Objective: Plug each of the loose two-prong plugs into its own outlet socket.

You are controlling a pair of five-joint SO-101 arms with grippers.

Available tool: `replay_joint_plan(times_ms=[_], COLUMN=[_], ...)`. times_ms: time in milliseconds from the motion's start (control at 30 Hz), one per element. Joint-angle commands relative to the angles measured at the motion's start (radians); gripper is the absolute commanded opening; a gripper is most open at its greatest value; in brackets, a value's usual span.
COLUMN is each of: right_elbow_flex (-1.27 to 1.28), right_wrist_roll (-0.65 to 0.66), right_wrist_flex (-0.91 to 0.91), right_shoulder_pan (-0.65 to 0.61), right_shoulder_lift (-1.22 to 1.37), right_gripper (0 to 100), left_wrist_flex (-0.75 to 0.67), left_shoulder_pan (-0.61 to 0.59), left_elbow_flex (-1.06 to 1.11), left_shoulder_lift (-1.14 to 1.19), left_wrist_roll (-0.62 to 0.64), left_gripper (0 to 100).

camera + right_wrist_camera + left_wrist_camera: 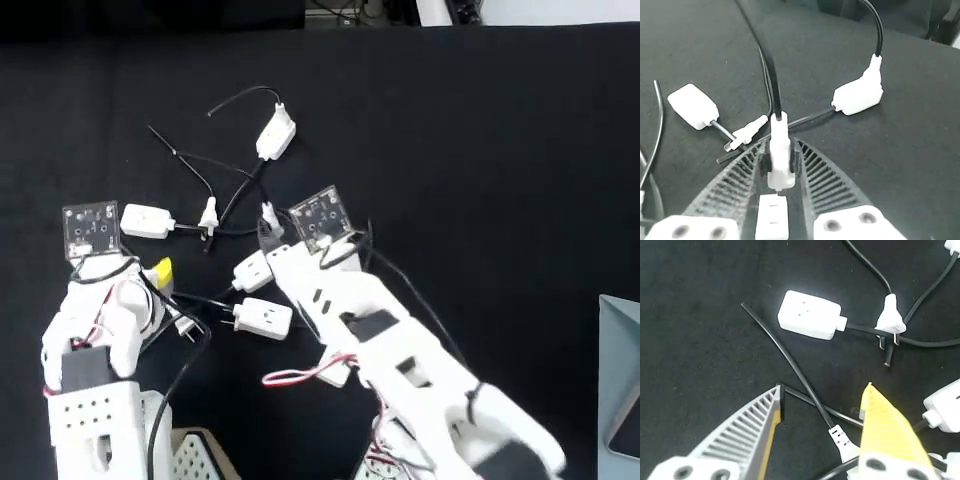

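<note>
Insertion step: right gripper [780, 145] clamped on plug [779, 162], mid-frame in high view; socket [772, 220] just beside prong end. Square prongs to slots, push straight, no tilt. Lower left: left gripper [824, 387], fingers apart.

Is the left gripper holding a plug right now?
No, the left gripper is open, with a black cable lying loose between its fingers.

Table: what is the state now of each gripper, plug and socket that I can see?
Left gripper: open, over a cord.
Right gripper: shut on a plug.
Held plug: gripped, pointing at a socket; I cannot tell if it is in.
Left socket: empty, slots bare.
Loose plug: unplugged, prongs bare.
Far plug: seems seated in the far socket.
</note>
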Motion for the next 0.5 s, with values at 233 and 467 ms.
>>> replay_joint_plan(times_ms=[233,467], right_elbow_flex=[-0.044,0.008], right_wrist_roll=[0.057,0.058], right_wrist_flex=[-0.362,-0.411], right_shoulder_pan=[-0.014,-0.015], right_shoulder_lift=[0.381,0.383], right_gripper=[1.2,1.2], left_wrist_flex=[0.002,0.002], left_shoulder_pan=[-0.024,-0.022], left_elbow_flex=[0.013,0.013], left_shoulder_lift=[-0.066,-0.066], left_wrist_roll=[0.009,0.008], left_gripper=[25,25])
